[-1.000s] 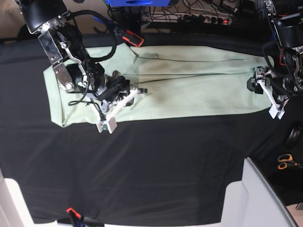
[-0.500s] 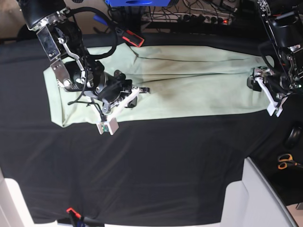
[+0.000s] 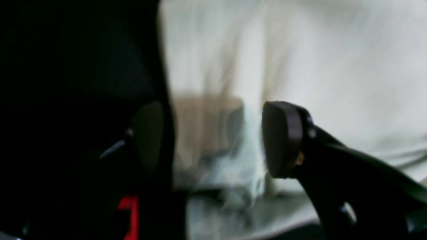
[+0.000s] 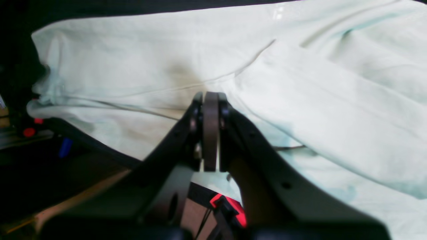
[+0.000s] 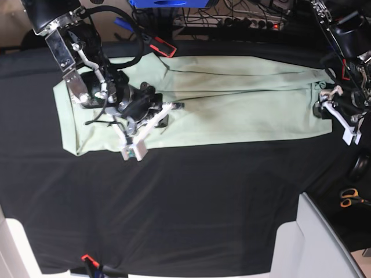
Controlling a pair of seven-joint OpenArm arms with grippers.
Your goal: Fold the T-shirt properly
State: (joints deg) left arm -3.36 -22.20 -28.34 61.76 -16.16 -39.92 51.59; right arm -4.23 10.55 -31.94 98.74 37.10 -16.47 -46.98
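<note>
The left tool has drifted outward to the T-shirt edge, gaping and empty; the right tool, pressed shut and empty, could rumple cloth.

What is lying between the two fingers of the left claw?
In the left wrist view, the T-shirt edge lies under the gap between the open left claw fingers; nothing is pinched.

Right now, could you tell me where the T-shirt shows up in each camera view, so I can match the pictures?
Base: the T-shirt is a long band across the upper table.
Left wrist: blurred, right of centre, behind the open left gripper.
Right wrist: fills the upper frame, beyond the shut right gripper.
Shared landmark: black table cover.
</note>
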